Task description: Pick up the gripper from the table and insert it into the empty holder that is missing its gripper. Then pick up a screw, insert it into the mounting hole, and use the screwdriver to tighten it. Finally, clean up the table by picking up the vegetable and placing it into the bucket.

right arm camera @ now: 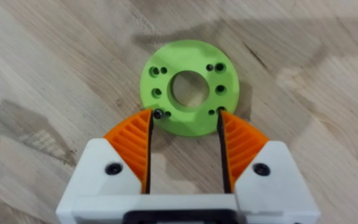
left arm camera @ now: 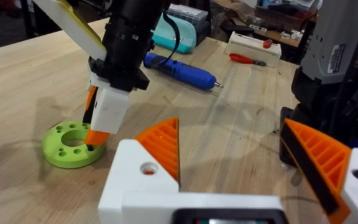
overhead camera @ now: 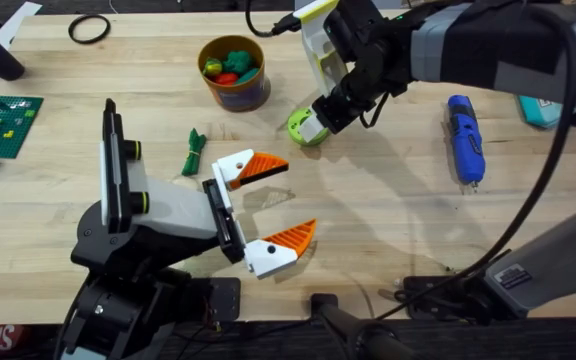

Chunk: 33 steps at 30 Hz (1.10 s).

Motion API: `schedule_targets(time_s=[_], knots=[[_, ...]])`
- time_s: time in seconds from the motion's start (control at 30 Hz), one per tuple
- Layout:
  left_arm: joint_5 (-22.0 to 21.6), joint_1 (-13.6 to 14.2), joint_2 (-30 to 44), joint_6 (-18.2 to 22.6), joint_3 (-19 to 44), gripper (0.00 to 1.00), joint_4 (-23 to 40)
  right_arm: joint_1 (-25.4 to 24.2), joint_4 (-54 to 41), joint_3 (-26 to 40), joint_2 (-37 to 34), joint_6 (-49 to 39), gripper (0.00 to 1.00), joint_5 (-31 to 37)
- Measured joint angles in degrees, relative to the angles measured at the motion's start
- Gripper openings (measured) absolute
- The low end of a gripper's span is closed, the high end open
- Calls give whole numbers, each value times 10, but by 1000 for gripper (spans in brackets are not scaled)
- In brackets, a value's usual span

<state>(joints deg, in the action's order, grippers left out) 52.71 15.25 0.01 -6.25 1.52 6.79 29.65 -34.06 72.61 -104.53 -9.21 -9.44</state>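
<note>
Right wrist view: the right tool (right arm camera: 184,124) sits low over the lime-green disc (right arm camera: 189,87). Its orange fingers are a little apart with nothing between them, tips at the disc's edge, probably to line up with it. The left tool (overhead camera: 273,205) waits wide open and empty above the tabletop (overhead camera: 388,200), out of the way. The screwdriver (overhead camera: 465,137) lies apart on the light wood. The vegetable (overhead camera: 194,152) lies near the bucket (overhead camera: 233,72), not yet put away.

White hands (right arm camera: 184,158), orange ribbed pads (right arm camera: 134,146), black screws, black-grey arms, black cables
</note>
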Motion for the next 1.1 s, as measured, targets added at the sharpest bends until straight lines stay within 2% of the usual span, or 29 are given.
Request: schedule_targets(time_s=[0.67, 0.93, 1.1], knots=[[0, 0, 0, 0, 0, 985, 0, 6, -17, 0, 0, 4, 548, 0], [0, 0, 0, 0, 0, 985, 0, 60, -23, 3, 2, 4, 549, 7], [0, 0, 0, 0, 0, 985, 0, 86, -23, 4, 2, 4, 549, 42]])
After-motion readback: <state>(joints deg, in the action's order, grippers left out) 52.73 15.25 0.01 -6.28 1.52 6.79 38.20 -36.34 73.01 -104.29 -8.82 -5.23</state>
